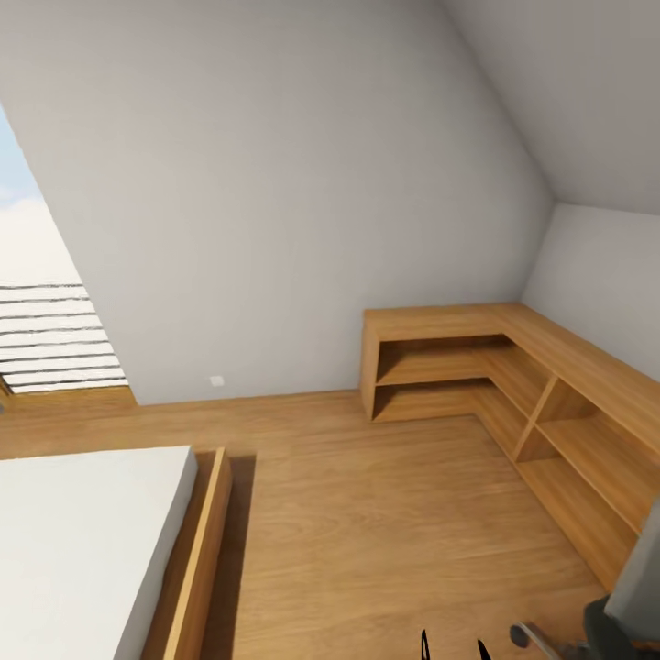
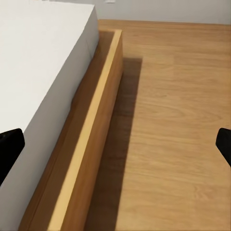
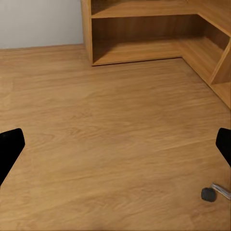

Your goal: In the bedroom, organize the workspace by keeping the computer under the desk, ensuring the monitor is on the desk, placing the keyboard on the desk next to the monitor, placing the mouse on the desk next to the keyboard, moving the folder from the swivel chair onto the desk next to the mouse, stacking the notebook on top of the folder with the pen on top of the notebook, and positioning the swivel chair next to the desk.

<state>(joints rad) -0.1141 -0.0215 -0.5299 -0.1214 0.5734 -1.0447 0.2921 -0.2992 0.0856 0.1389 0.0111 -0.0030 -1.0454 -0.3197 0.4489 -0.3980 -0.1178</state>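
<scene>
1. The grey swivel chair (image 1: 632, 587) is standing at the head view's lower right corner, one castor (image 3: 209, 194) resting on the wooden floor (image 1: 367, 513).
2. The L-shaped wooden corner shelving (image 1: 513, 385) is holding nothing in its open compartments.
3. The white-mattressed wooden bed (image 1: 92, 541) is lying close by at the head view's lower left.
4. The left gripper (image 2: 115, 144) and right gripper (image 3: 115, 144) are both spreading wide, holding nothing.

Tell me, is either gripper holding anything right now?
Nothing is held: the left gripper and right gripper are both open, the left over the bed's edge and the floor beside it, the right over bare wooden floor.
</scene>
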